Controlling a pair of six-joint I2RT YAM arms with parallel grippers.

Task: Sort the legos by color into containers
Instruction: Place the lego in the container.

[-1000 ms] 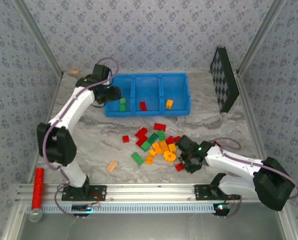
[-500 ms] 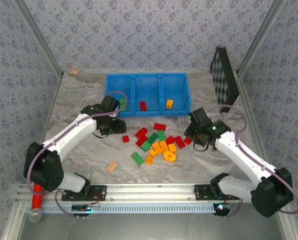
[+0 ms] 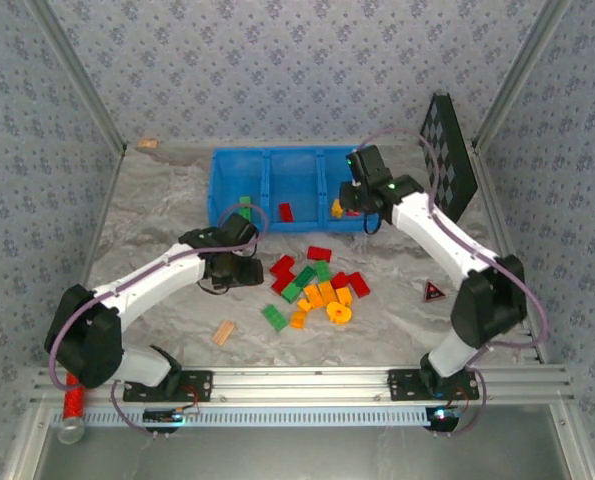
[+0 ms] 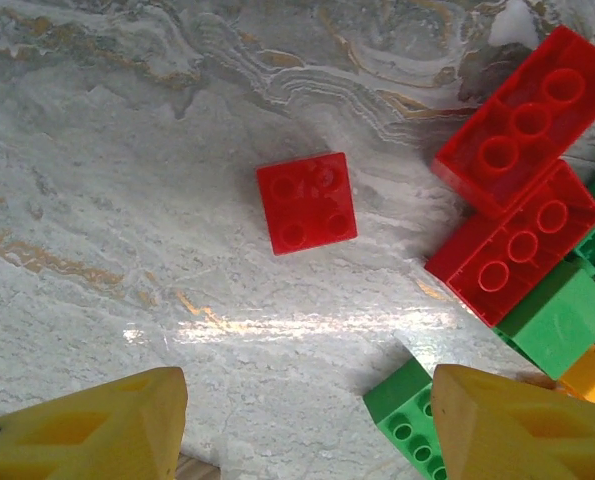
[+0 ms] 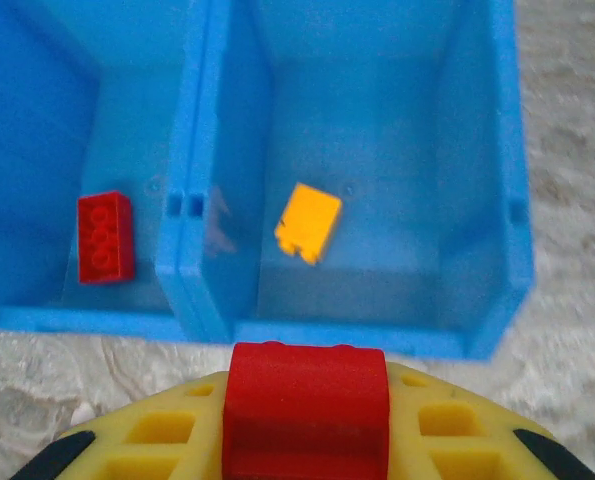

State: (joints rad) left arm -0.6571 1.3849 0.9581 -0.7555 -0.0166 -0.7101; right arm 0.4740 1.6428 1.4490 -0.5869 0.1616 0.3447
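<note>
The right claw point(image 3: 355, 198) grips a red brick point(image 5: 305, 405) at the near wall of the blue bin point(image 5: 347, 337). The left claw point(image 4: 307, 425), wide open, hovers over a small red brick point(image 4: 306, 202) on the worktop point(image 4: 117, 170).

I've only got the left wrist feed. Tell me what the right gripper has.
Observer: The right gripper is shut on a red brick.
Operator: Say where it is.
Observer: At the near side of the bin, lined up with the right compartment, which holds an orange brick.
Operator: Name the compartment with red in it.
Observer: The middle compartment. A second red brick lies there.
</note>
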